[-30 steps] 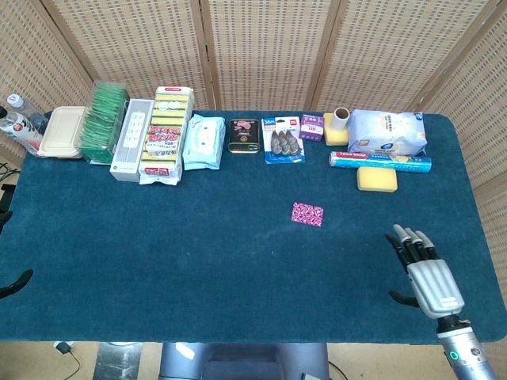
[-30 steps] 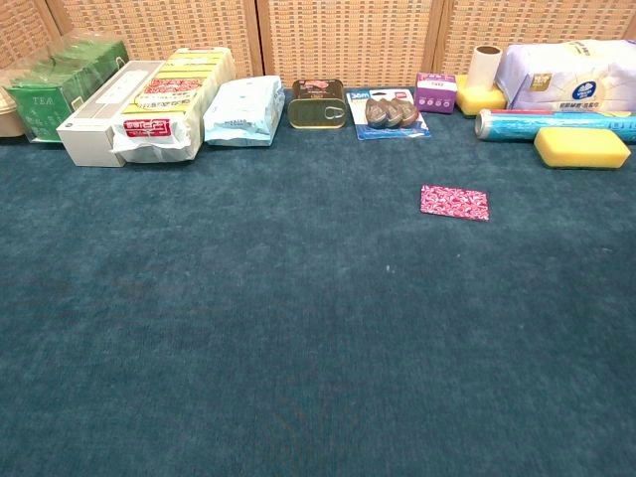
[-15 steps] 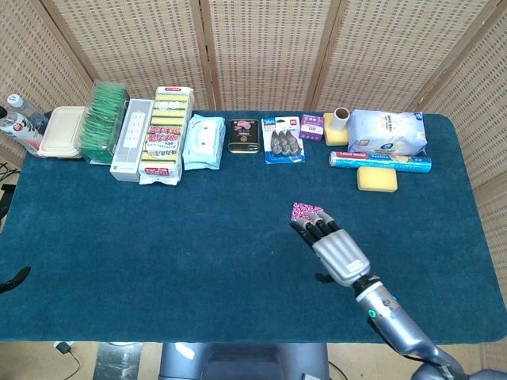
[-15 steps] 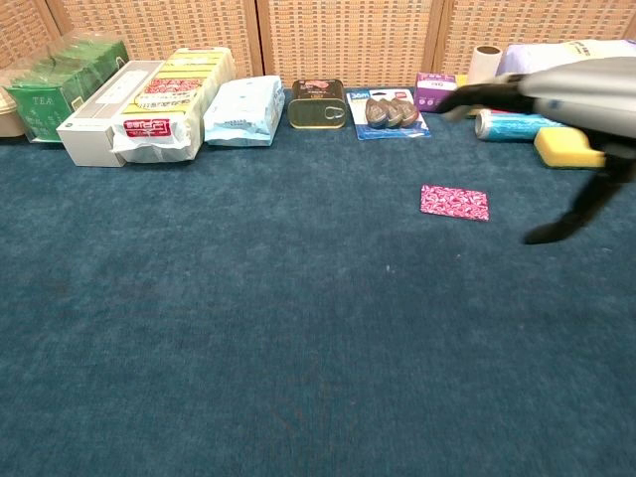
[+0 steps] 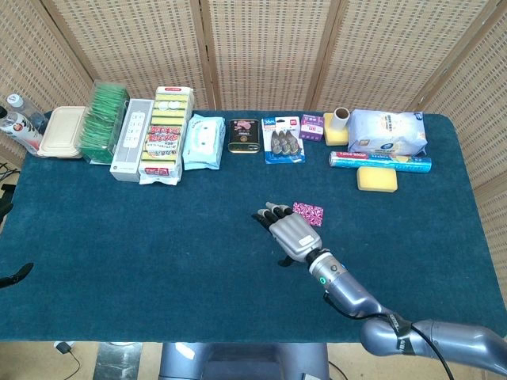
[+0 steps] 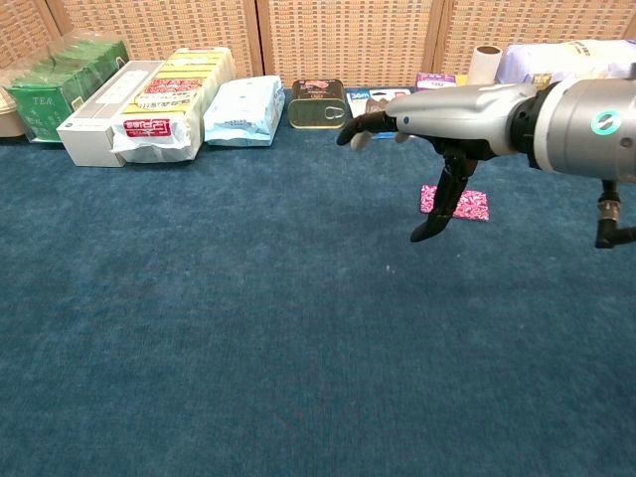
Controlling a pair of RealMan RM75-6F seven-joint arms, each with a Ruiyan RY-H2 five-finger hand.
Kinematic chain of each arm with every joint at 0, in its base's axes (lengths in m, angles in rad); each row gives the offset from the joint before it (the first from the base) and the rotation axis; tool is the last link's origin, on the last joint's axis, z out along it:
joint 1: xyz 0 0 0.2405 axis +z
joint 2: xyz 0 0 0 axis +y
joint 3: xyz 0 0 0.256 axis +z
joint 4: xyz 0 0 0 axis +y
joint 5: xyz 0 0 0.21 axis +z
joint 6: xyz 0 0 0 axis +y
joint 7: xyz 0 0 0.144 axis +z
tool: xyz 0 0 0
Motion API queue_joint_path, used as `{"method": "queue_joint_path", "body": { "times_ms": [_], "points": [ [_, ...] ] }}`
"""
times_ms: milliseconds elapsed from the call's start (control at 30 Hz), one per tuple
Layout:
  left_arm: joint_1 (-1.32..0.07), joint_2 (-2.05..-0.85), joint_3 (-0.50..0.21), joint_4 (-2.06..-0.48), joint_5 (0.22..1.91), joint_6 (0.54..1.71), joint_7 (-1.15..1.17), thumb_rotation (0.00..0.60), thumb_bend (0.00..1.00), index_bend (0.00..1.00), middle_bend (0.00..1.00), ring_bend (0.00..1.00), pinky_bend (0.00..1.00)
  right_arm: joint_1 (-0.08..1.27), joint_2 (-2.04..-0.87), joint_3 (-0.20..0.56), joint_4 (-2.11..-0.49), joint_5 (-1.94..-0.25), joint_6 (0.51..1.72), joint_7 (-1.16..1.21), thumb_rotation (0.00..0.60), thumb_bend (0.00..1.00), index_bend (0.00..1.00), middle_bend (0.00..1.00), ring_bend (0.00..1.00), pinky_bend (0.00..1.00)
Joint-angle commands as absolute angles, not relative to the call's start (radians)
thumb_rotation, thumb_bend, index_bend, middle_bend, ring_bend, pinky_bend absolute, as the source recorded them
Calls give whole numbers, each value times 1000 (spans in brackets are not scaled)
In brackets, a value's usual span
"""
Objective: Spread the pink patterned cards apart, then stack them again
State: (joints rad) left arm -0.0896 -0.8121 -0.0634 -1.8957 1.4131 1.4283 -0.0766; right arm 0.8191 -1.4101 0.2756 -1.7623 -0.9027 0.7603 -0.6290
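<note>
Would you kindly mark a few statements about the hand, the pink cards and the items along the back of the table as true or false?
1. The right hand holds nothing, fingers extended. True.
2. The pink patterned cards are fanned out across the table. False: they lie as one compact stack.
3. The yellow sponge sits just in front of the blue foil roll. True.
4. The right hand is at the table's far right edge. False: it is near the middle, beside the cards.
5. The tin can stands between the wet wipes pack and the blue blister pack. True.
</note>
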Motion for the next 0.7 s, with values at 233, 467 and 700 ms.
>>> {"method": "queue_joint_path", "body": {
  "times_ms": [233, 467, 700],
  "points": [
    [-102, -817, -71, -1899, 1389, 1408, -69, 600, 200, 0, 0, 0, 69, 870, -1394, 228, -1592, -843, 611, -451, 600, 0, 89, 139, 73, 204],
    [-104, -825, -71, -1906, 1393, 1412, -55, 600, 199, 0, 0, 0, 69, 835, -1369, 211, -1548, -935, 537, -284, 600, 0, 89, 134, 73, 231],
    [-113, -834, -72, -1923, 1385, 1402, -22, 600, 200, 0, 0, 0, 69, 850, -1375, 217, -1466, -992, 505, -187, 600, 0, 89, 132, 73, 237]
  ]
}}
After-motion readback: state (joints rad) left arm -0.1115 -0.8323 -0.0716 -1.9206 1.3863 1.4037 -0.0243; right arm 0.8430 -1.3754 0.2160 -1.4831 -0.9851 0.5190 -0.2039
